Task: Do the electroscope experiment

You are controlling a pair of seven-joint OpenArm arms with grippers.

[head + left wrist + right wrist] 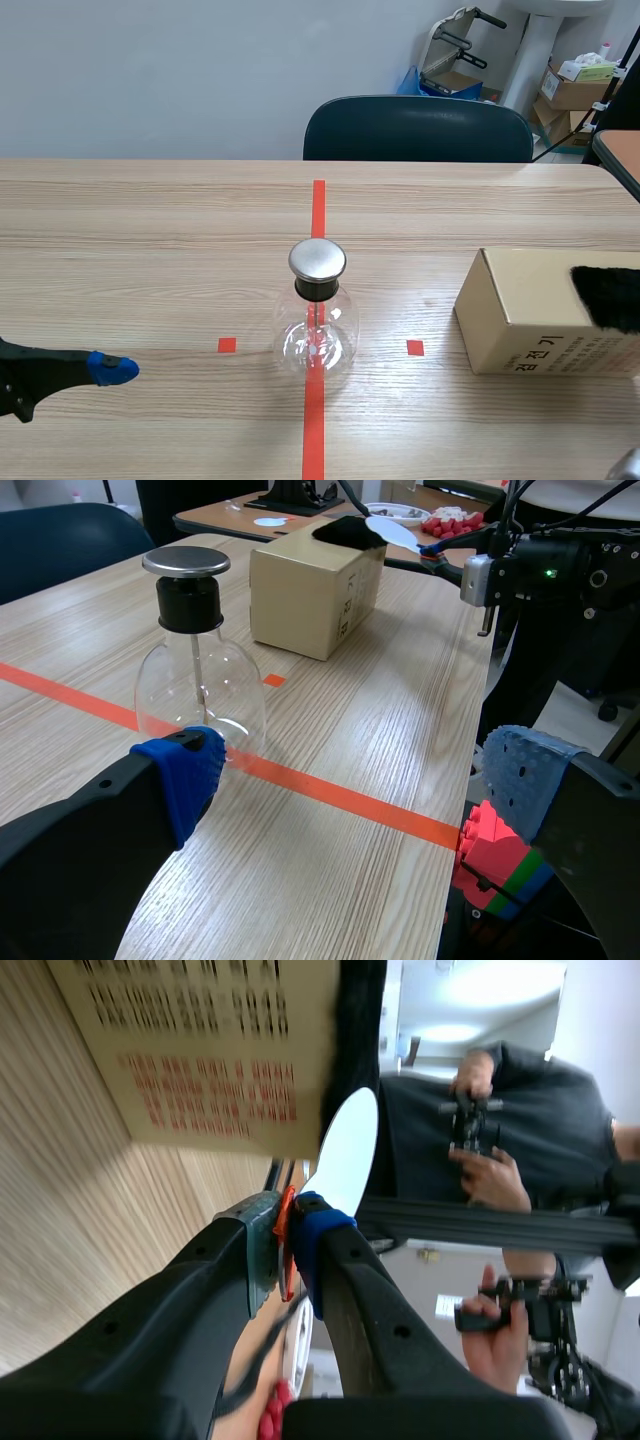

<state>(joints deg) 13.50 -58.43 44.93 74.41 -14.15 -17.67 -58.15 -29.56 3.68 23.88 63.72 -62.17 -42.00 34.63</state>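
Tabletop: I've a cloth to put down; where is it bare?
Widest bare wood: left of the flask, from the left tool back to the table's far edge. A narrower gap lies between flask and cardboard box. Crowded at the right, around the box and black fur.

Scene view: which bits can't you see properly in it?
Cardboard box: its right end is cut off by the picture's edge.
Black fur on the box: cut off by the same edge.
Electroscope: the parts inside the glass are too small and glary to make out.
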